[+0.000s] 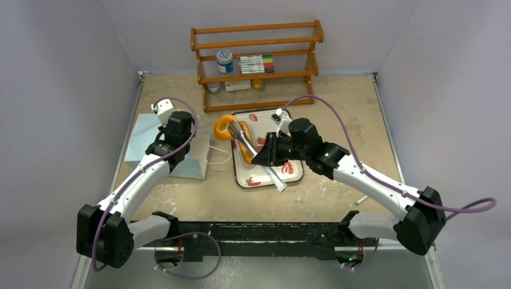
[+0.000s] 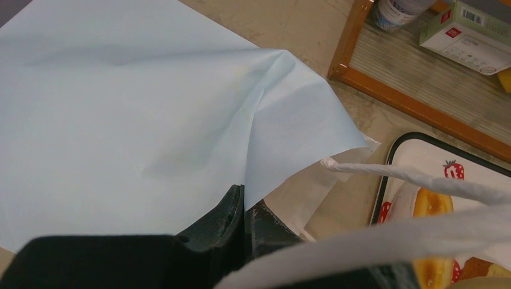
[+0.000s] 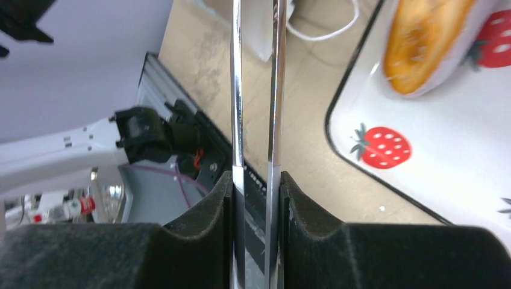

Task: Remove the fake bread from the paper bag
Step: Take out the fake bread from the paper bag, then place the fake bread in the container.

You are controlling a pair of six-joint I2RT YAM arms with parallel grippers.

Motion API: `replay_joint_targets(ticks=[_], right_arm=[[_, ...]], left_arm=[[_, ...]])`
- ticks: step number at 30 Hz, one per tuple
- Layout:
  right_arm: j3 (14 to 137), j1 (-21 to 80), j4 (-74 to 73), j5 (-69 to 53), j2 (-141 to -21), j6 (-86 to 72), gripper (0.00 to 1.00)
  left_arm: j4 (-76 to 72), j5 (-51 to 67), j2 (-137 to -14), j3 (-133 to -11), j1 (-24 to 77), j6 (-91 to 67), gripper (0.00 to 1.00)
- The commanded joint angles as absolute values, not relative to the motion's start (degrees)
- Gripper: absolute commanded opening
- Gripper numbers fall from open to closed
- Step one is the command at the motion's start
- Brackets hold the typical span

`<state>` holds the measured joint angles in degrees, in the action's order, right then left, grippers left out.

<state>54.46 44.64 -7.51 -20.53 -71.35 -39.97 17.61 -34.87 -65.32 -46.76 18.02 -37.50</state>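
- Left pincer (image 2: 243,208) clamped onto the paper bag (image 2: 120,108), near the left edge of the desk (image 1: 343,114).
- Right pincer (image 3: 256,192) squeezes metal tongs (image 3: 237,90) over the tray (image 1: 256,170) holding fake bread (image 1: 224,127).

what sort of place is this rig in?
Probably a lab test cell, not a home: plain white walls boxing in one table, two arms bolted at its edge, staged props like a wooden rack and strawberry tray.

Paper bag (image 1: 138,141): on the table (image 1: 337,120), left of the tray.
Tray (image 1: 250,171): mid-table, before the rack.
Fake bread (image 1: 224,127): on the tray's left side.
Tongs (image 1: 274,178): over the tray.
Rack (image 1: 256,75): rear, by the wall.
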Motion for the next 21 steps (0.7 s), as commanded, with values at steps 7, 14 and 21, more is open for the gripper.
replay_joint_targets(ticks=[7, 14, 21], right_arm=[[50.25, 33.56, -4.37, -10.1, -68.44, -42.72, 0.06], [48.72, 28.69, 1.32, -12.9, -76.61, -42.17, 0.07], [49.82, 27.29, 3.85, -15.4, -83.8, -42.2, 0.2]], left_arm=[[14.15, -33.82, -63.33, -48.23, 17.75, -38.19, 0.0], [14.64, -32.73, -62.11, -48.25, 17.73, -37.44, 0.0], [14.59, -31.95, -61.82, -48.49, 17.75, -36.94, 0.0]])
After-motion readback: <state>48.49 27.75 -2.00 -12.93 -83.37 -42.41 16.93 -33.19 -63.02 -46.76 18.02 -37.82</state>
